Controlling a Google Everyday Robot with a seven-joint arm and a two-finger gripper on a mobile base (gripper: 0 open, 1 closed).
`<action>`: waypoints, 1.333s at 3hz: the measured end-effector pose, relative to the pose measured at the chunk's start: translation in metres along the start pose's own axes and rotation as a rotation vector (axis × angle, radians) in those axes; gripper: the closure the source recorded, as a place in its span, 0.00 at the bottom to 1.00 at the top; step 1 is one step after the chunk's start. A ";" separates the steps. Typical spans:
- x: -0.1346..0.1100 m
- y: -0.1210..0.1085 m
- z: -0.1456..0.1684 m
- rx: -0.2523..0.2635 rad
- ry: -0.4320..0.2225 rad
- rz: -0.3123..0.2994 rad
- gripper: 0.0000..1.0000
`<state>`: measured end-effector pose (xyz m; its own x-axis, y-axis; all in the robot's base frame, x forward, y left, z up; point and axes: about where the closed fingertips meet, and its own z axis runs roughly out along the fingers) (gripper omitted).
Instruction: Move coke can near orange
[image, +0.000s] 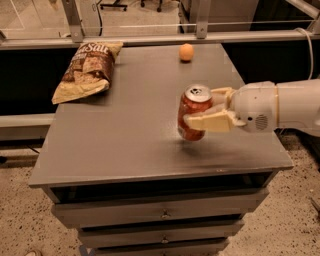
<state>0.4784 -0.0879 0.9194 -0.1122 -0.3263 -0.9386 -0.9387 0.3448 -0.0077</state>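
Observation:
The coke can (191, 112) is red-orange with a silver top and is held upright just above the grey table (125, 135), right of the middle. My gripper (206, 109) reaches in from the right on a white arm and is shut on the can, one cream finger in front and one behind. The orange (186, 52) is a small round fruit on the table near the far edge, well beyond the can and a little to its left.
A brown and tan chip bag (87, 70) lies at the far left of the table. A metal rail (150, 37) runs behind the far edge. Drawers (160, 212) sit below the table front. The speckled floor surrounds the cabinet.

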 end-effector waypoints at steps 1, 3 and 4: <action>-0.014 -0.006 -0.005 0.017 -0.012 -0.024 1.00; -0.020 -0.022 -0.012 0.062 -0.020 -0.051 1.00; -0.031 -0.071 -0.031 0.186 -0.074 -0.109 1.00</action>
<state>0.5386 -0.1292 0.9598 0.0175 -0.3080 -0.9512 -0.8667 0.4696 -0.1681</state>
